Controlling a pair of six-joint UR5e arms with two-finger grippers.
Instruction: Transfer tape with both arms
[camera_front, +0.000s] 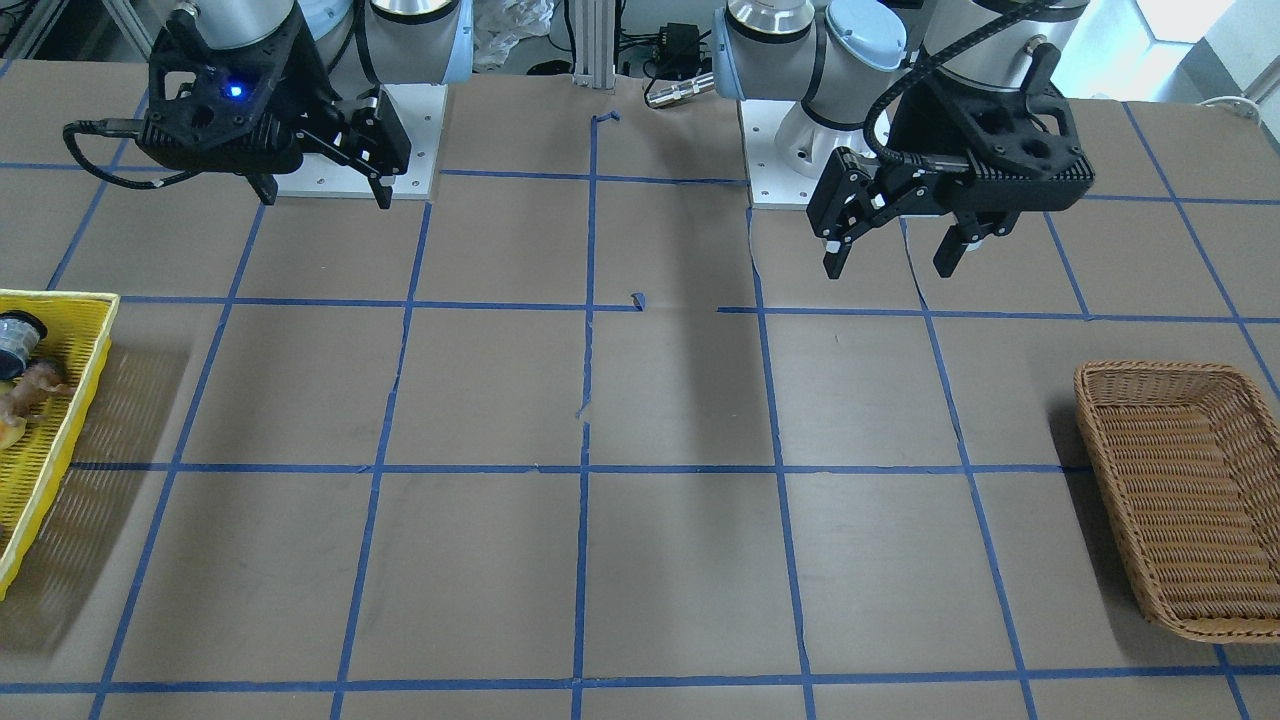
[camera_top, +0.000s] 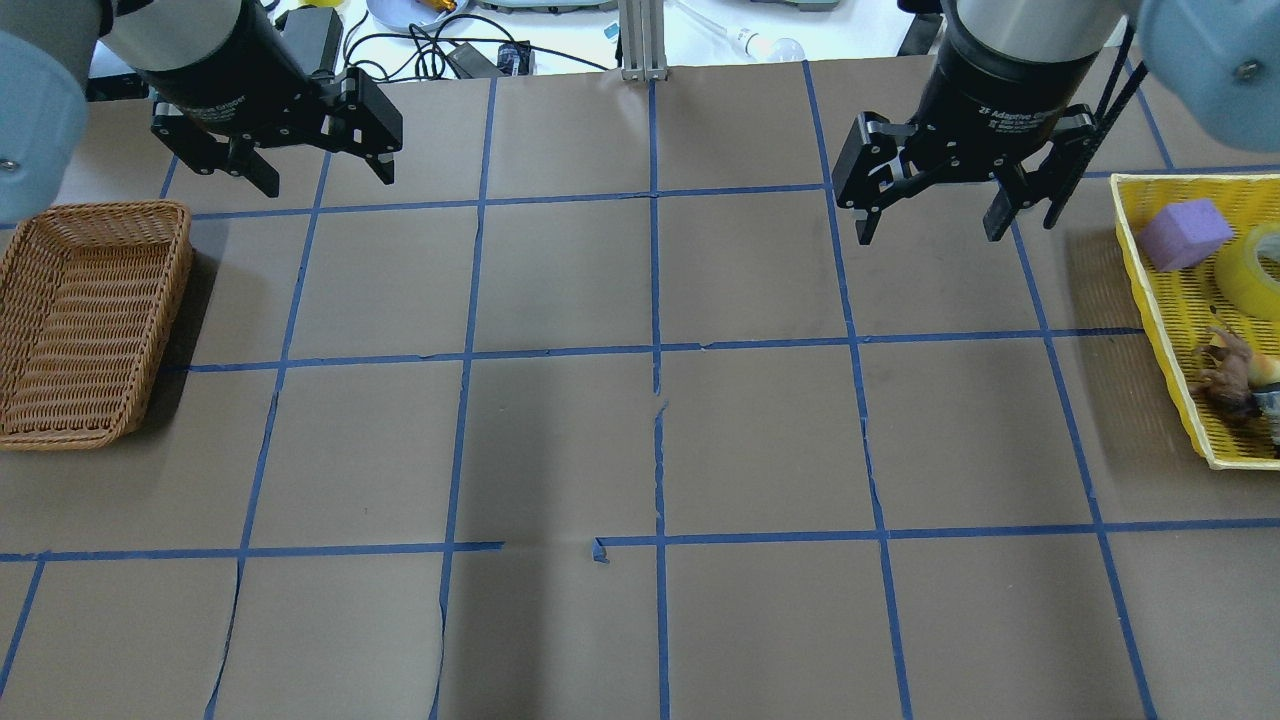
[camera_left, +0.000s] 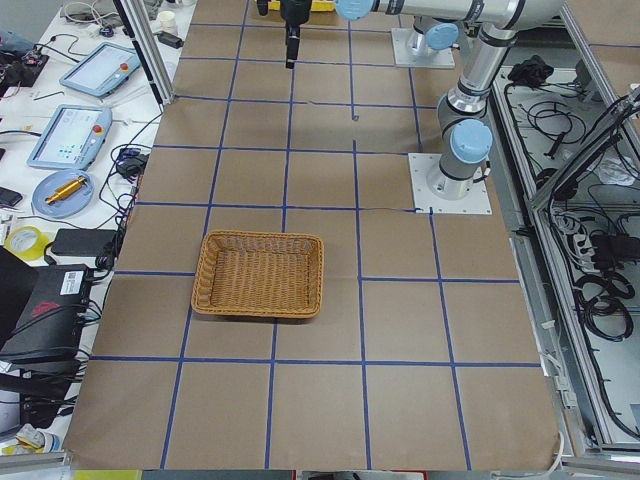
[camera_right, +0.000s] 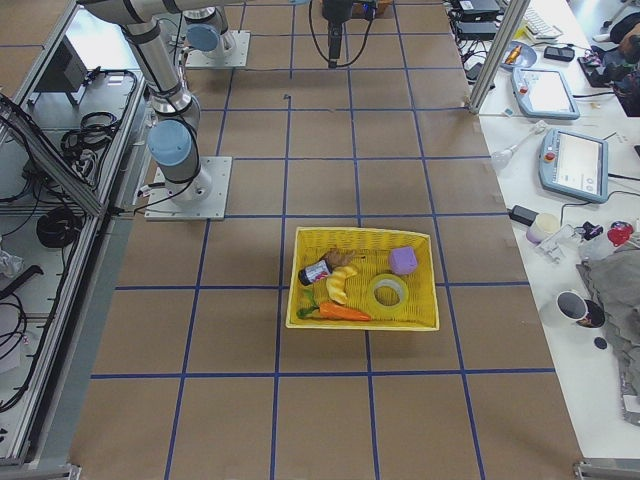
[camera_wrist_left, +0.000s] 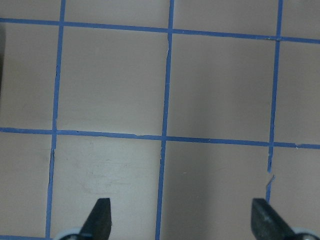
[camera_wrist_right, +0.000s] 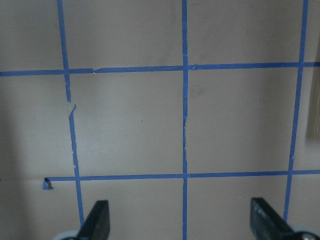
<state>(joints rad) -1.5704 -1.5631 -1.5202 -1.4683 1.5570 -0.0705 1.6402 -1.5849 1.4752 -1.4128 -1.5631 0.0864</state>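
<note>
Overhead exterior: blue-gridded brown table (camera_top: 560, 440), tape (camera_top: 1250, 272) lying in yellow tray (camera_top: 1180, 310).

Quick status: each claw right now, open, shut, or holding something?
Left claw: open, holding nothing.
Right claw: open, holding nothing.

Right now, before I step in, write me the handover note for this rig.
Left gripper: open, holding nothing, hovering above the table near the wicker basket.
Right gripper: open, holding nothing, hovering beside the yellow tray.
Tape: lying flat in the yellow tray on the robot's right, next to a purple block; untouched.
Done: nothing yet.
Left: the right arm picks up the tape and passes it to the left arm; the wicker basket is probably the drop-off.
</note>
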